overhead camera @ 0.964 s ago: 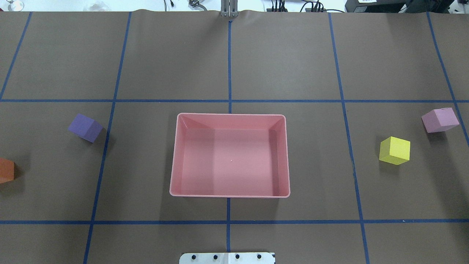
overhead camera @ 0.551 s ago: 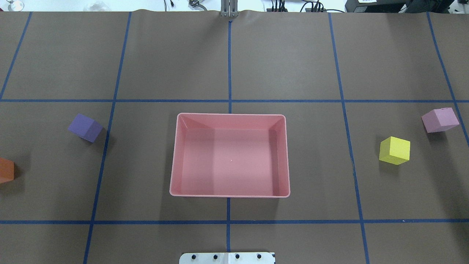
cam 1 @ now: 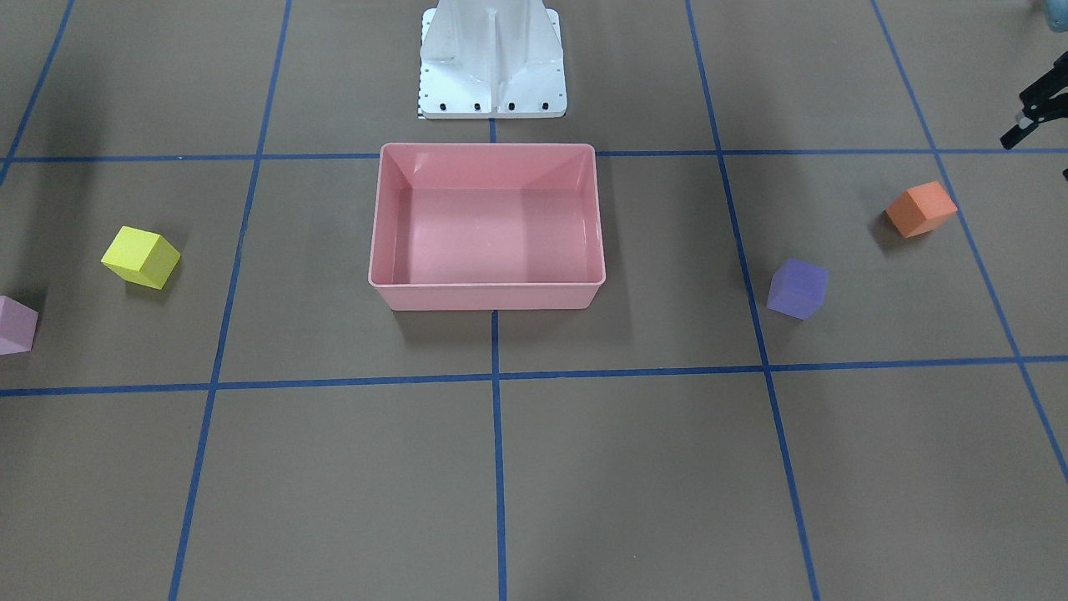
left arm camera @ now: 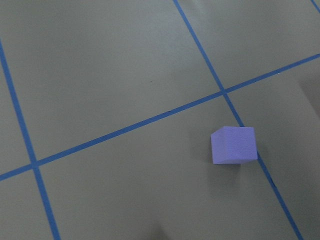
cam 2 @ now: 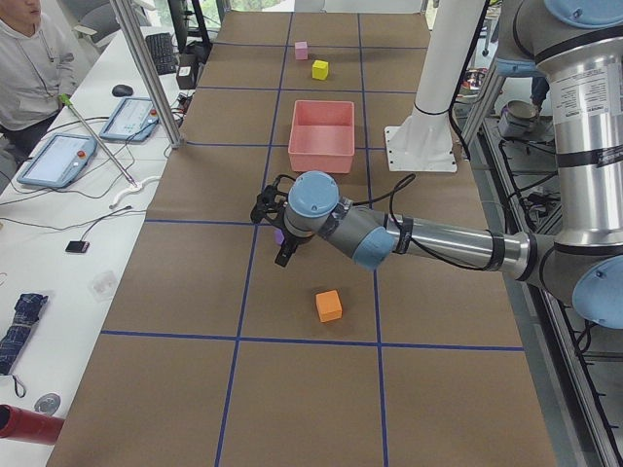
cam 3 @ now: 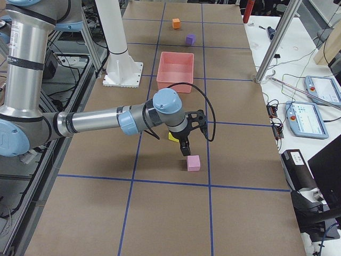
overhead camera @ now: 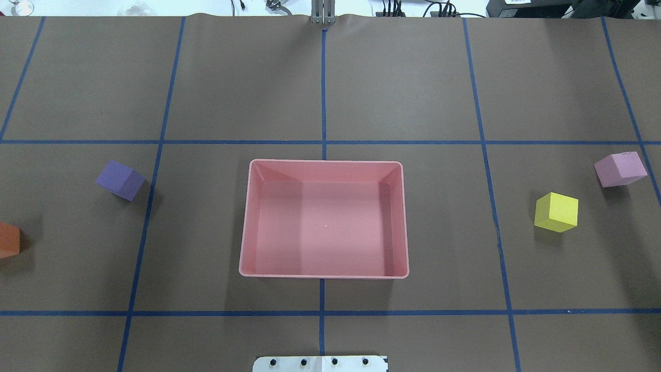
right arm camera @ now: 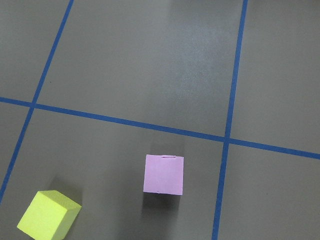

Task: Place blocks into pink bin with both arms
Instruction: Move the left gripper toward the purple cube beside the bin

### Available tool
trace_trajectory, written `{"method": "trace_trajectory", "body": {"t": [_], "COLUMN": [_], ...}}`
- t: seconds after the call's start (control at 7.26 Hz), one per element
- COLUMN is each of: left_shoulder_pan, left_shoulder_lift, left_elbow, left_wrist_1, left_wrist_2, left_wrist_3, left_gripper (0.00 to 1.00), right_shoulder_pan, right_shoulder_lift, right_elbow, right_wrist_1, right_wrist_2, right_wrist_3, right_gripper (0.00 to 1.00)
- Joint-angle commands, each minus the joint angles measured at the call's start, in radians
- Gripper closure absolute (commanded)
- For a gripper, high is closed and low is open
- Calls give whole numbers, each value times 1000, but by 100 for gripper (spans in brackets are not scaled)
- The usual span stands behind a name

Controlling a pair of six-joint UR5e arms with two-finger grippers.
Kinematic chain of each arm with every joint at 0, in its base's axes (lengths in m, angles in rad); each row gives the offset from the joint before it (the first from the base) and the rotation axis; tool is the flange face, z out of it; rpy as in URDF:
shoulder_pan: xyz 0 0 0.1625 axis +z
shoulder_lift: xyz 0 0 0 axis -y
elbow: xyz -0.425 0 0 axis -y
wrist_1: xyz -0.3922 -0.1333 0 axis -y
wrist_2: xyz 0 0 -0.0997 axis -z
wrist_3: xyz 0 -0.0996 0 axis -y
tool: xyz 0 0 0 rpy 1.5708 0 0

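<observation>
**Hovering claws, four blocks lying outside the bin**

Hanging above the tabletop (overhead camera: 403,77) on the robot's left side, the left claw (cam 2: 273,219) sits over the purple block (overhead camera: 120,179). Its wrist camera looks down on that cube, which lies free beside a blue tape line (left arm camera: 125,129) with nothing touching it. Only a dark sliver of this claw reaches the front-facing view, so how far its jaws are spread cannot be told.

The right claw (cam 3: 191,130) appears only in the side view from the robot's right. There it is raised over the tabletop between the yellow block (overhead camera: 556,212) and the light pink block (overhead camera: 620,169), and the spread of its jaws cannot be judged. Its wrist camera shows both cubes resting apart from each other on the brown surface, ungripped.

The orange block (overhead camera: 9,240) lies near the left edge of the overhead view, well apart from the purple one.

The pink bin (overhead camera: 249,222) stands at the middle of the tabletop, just in front of the white base pedestal (cam 1: 492,58). All four blocks are outside it, two well off to each side.
</observation>
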Motion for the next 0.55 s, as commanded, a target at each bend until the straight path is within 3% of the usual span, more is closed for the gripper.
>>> {"method": "trace_trajectory", "body": {"t": [0.0,0.41], "left_shoulder_pan": [216,469], "left_shoulder_lift": [0,-53], "left_elbow": [0,11], "left_wrist_1": [-134,-151], "left_wrist_2": [214,470], "left_wrist_3": [-262,-387], "left_gripper": [0,0], "right_shoulder_pan": [-13,-13], "right_shoulder_lift": [0,-3], "right_elbow": [1,1], "right_wrist_1": [13,14], "right_wrist_2": [-2,0], "right_wrist_3": [30,19], "right_gripper": [0,0]}}
